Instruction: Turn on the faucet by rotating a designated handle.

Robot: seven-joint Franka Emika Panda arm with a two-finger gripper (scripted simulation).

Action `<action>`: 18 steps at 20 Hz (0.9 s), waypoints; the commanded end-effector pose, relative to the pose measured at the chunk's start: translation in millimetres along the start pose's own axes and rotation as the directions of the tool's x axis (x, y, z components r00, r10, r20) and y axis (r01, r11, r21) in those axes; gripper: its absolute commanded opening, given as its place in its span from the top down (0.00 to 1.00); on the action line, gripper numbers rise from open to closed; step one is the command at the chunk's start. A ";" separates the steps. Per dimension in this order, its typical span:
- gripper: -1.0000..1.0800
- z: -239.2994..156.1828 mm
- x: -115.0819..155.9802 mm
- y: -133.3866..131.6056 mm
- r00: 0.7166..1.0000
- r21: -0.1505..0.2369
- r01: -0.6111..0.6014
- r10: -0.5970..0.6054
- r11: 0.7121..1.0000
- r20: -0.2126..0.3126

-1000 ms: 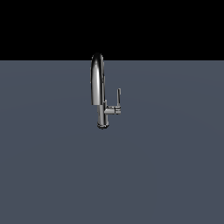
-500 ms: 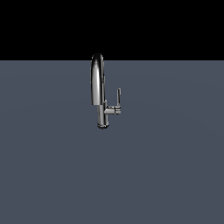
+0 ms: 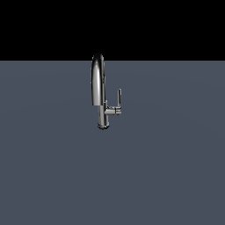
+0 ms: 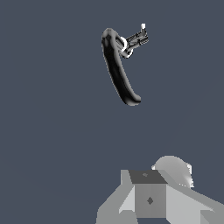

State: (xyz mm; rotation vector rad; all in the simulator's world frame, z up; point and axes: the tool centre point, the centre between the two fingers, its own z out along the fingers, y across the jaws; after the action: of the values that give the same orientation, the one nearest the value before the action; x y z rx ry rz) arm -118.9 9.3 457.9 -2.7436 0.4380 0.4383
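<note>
The chrome faucet [image 3: 98, 83] stands upright in the middle of the exterior view, with its arched spout above a narrow column and a small round base. The handle [image 3: 119, 96] is a thin lever pointing up from a short side stem on the exterior view's right. The arm and gripper are out of the exterior view. In the wrist view I look down on the faucet [image 4: 117, 68], with the handle [image 4: 141, 36] at its far end. Grey parts of my gripper [image 4: 151, 200] fill the picture's edge, well apart from the faucet. Its fingertips are hidden.
The faucet stands on a flat blue-grey surface [image 3: 167, 167] that spreads all around it. Behind that surface the background is black. Nothing else stands on it.
</note>
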 end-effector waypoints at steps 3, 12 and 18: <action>1.00 4.3 29.0 -1.9 0.995 0.063 -0.070 0.066 0.996 0.069; 1.00 19.2 87.3 -0.6 0.958 0.177 -0.224 0.182 0.958 0.222; 1.00 34.5 126.4 3.7 0.909 0.240 -0.336 0.247 0.911 0.335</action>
State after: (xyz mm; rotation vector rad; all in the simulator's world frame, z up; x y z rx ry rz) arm -21.8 -10.4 389.7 -2.3211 0.7500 0.7581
